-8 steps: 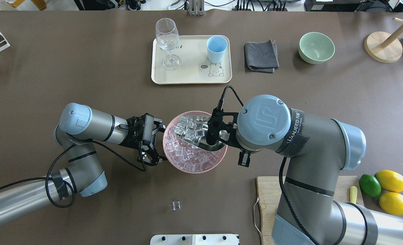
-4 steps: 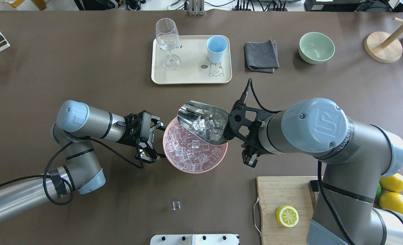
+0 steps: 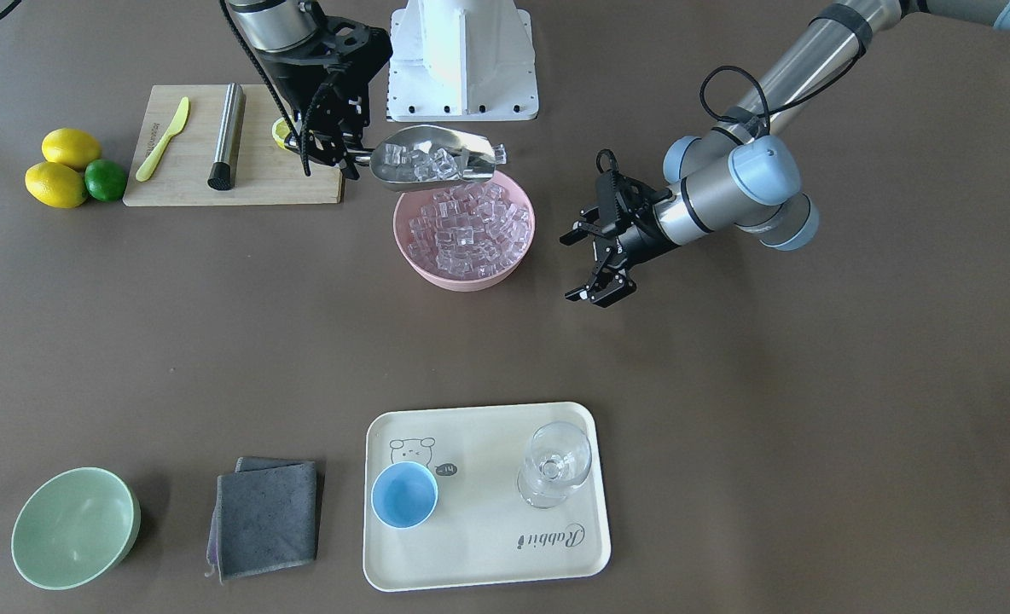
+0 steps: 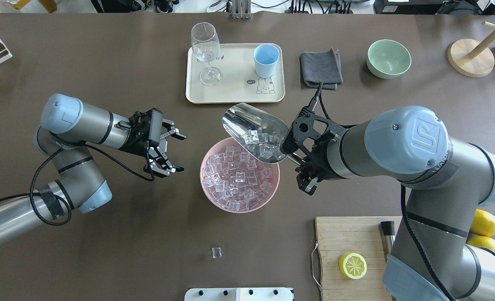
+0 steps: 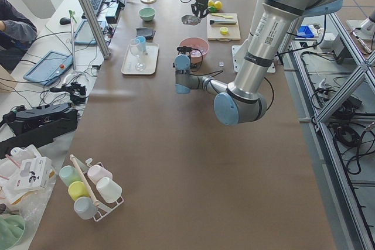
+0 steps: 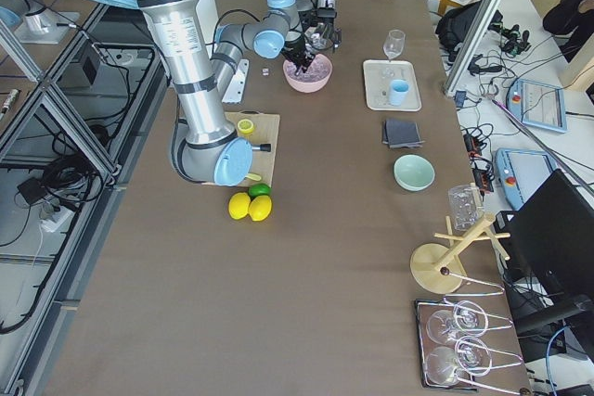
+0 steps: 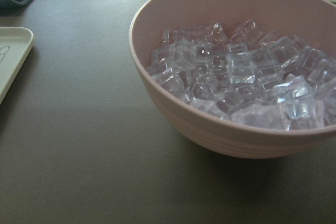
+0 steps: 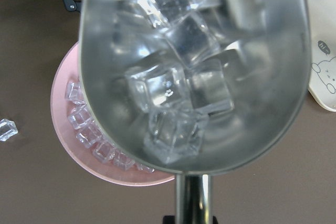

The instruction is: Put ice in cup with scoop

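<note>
My right gripper is shut on the handle of the steel scoop, held above the far rim of the pink bowl. Several ice cubes lie in the scoop's trough. The bowl holds many more ice cubes, close up in the left wrist view. The light-blue cup stands upright on the cream tray, beyond the scoop's mouth; it looks empty in the front view. My left gripper is open and empty, left of the bowl and apart from it.
A wine glass shares the tray. A grey cloth and a pale green bowl lie to its right. A cutting board with a lemon half is near right. One loose ice cube lies on the table.
My right arm lifted the scoop with ice out of the bowl. My left gripper drew back leftward, away from the bowl.
</note>
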Available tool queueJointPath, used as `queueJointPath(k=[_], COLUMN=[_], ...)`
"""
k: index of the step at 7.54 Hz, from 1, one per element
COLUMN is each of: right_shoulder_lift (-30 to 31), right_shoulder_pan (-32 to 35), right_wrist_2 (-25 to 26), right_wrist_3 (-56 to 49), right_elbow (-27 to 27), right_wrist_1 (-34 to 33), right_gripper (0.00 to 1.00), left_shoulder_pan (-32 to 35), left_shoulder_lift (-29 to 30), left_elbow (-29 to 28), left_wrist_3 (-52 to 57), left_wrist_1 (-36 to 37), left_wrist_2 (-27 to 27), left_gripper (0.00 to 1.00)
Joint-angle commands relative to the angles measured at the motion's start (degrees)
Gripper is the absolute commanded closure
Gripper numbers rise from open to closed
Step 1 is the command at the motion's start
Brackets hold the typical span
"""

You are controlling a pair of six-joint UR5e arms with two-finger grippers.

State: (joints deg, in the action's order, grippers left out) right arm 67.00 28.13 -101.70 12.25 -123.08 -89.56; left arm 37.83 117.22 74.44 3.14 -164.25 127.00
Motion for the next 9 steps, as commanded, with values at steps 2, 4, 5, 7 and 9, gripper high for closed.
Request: queueJointPath(k=[2,4,5,7,9], right_shoulder_lift=[-5.1,-9.6,-11.1,-13.9,-18.9], right_shoulder_pan=[7.5,13.0,15.7,17.9,18.2], right_wrist_2=[-9.0,-15.9,-19.1,-20.6,-19.9], right_wrist_3=[0.3,0.7,0.4,-0.5,-4.0], right_elbow=[7.0,12.5,14.4,16.8,23.2], right_wrist_1=[-11.6,-18.8,-22.0,-31.1,-35.5], right_gripper=[1.0,1.0,1.0,1.0,1.0], left_shoulder_pan=[7.5,10.4,11.0,13.5,14.5], left_shoulder_lift=[-6.2,-7.7,-8.0,-8.0,-8.0], left_elbow=[9.5,12.9,12.9,14.0,16.5], left_wrist_3=[0.3,0.0,0.0,-0.1,0.0], left_wrist_1=[15.8,21.1,24.0,32.3,43.0], left_wrist_2=[2.2,2.1,2.1,2.1,1.7], left_gripper=[0.02,0.02,0.02,0.02,0.02])
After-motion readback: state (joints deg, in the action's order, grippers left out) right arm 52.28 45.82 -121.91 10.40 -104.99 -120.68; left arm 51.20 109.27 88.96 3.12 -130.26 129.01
